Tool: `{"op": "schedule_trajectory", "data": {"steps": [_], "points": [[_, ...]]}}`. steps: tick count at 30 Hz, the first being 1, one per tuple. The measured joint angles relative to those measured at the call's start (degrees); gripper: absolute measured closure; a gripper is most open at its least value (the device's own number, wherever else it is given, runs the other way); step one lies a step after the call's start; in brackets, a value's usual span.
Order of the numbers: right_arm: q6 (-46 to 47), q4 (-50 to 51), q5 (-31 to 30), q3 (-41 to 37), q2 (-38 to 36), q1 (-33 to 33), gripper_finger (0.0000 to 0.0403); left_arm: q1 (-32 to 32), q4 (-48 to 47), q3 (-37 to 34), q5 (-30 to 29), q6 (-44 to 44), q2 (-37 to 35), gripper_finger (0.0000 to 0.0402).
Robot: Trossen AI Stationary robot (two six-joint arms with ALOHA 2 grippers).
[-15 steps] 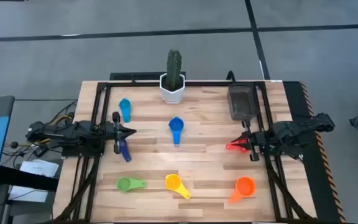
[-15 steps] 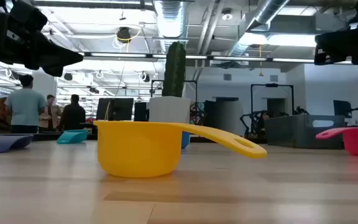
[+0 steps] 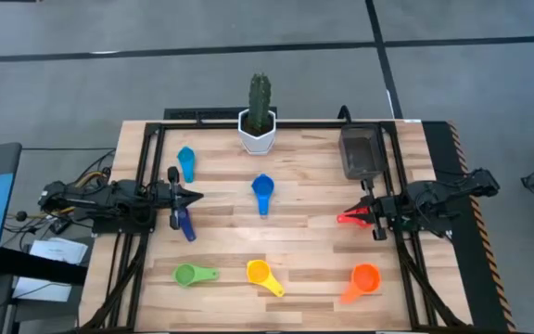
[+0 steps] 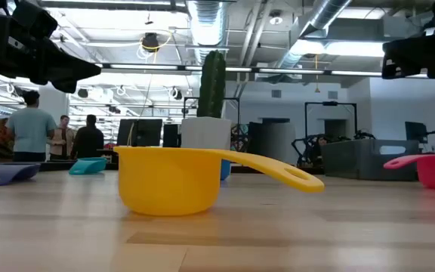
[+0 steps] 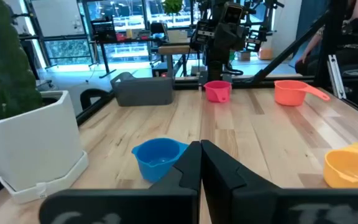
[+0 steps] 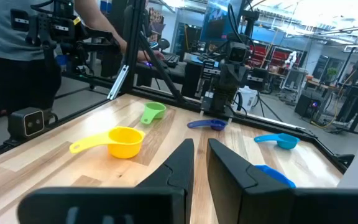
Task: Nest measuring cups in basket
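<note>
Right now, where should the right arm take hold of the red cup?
Probably at the bowl's rim of the red cup, from above: it sits upright just in front of the right end effector, with its short handle raised off the table.

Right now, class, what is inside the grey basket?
In the high view the basket looks empty: no measuring cup shows inside. Its solid grey walls partly hide the bottom, so a small item cannot be excluded.

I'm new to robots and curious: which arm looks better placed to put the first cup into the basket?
Probably the right. Its gripper hangs just over the red cup, with the basket close by on the same side. The left gripper sits at the table's left side, near the dark blue cup.
</note>
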State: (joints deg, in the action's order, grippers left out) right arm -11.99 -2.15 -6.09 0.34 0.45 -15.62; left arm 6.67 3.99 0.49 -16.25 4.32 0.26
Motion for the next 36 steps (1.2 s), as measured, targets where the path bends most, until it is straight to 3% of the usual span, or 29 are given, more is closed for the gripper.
{"op": "schedule_trajectory", "data": {"steps": [21, 22, 25, 28, 36], "points": [[-0.03, 0.02, 0.01, 0.02, 0.02, 0.01, 0.0332, -0.01, 0.02, 0.00, 0.02, 0.00, 0.01, 0.0402], [-1.24, 0.67, 0.22, 0.05, 0.00, 0.03, 0.0332, -0.01, 0.02, -0.02, 0.02, 0.00, 0.01, 0.0401], [-16.41, 1.55, 0.24, 1.13, -0.31, 0.72, 0.0332, 0.00, 0.02, 0.00, 0.00, 0.22, 0.01, 0.0401], [-25.53, 0.05, -0.33, 1.22, -0.03, 0.72, 0.0332, 0.01, 0.04, 0.00, -0.98, 5.95, 0.01, 0.0402], [-26.62, 1.05, -1.09, 1.31, -0.15, 0.72, 0.0332, 0.00, 0.28, 0.00, -3.08, 8.19, 0.01, 0.0401]]}}
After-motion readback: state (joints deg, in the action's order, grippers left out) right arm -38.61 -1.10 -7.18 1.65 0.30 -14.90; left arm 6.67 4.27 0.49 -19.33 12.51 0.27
